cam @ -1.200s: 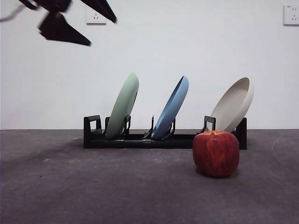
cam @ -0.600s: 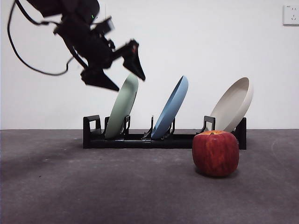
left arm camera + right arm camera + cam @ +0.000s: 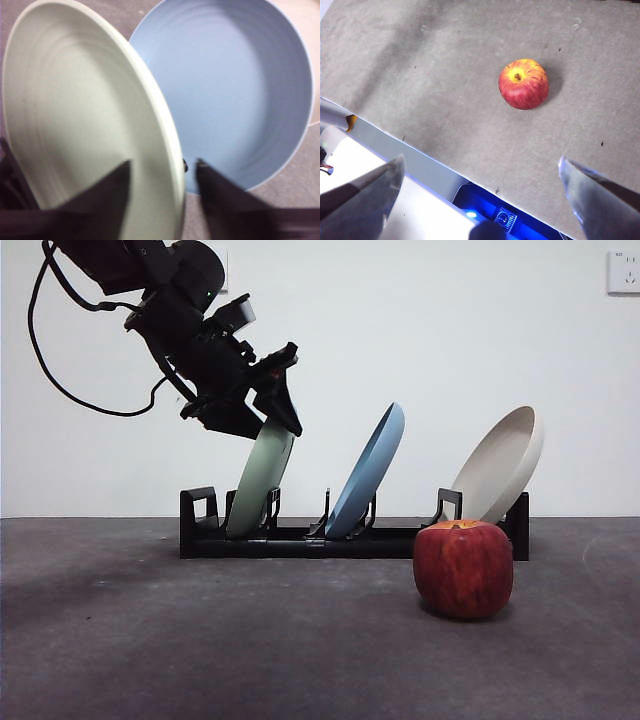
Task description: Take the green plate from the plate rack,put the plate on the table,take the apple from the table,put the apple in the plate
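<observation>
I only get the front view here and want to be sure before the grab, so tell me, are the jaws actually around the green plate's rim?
Observer: Yes. The left wrist view shows the left gripper open, one jaw on each side of the green plate rim.
Operator: Touching the blue plate?
Observer: One jaw sits in the gap before the blue plate; contact unclear.
Operator: Where's the other arm?
Observer: The right gripper hangs open high above the apple, well clear.
</observation>
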